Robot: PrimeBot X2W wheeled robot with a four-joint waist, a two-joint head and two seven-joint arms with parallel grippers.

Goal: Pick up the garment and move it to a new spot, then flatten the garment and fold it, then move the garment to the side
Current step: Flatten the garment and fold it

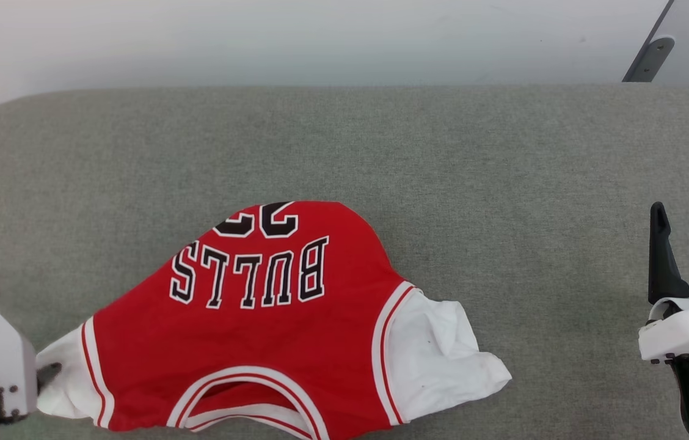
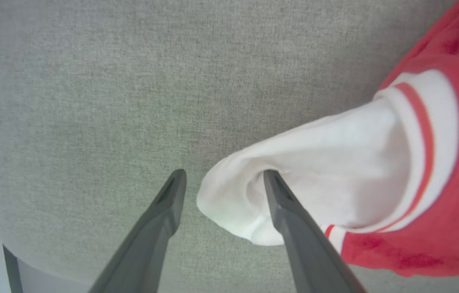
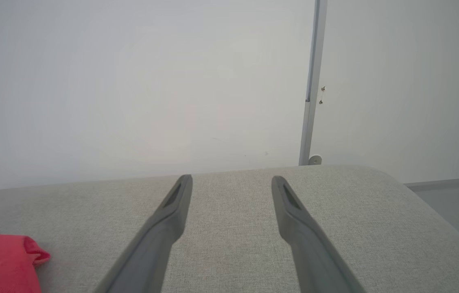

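A grey-green, fabric-covered counter (image 1: 503, 183) with rounded corners spans the frame. At lower centre the garment (image 1: 271, 342) lies directly on it, red front up, lettering upside down, a white sleeve at each side.

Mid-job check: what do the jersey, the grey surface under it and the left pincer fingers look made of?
Jersey: thin soft knit, likely synthetic; matte, it drapes and bunches at the sleeve. Surface: grey woven upholstery cloth, fine weave visible, rounded edge suggests padding. Left pincer fingers: dark grey, smooth, matte; hard plastic or rubber, cannot tell which.
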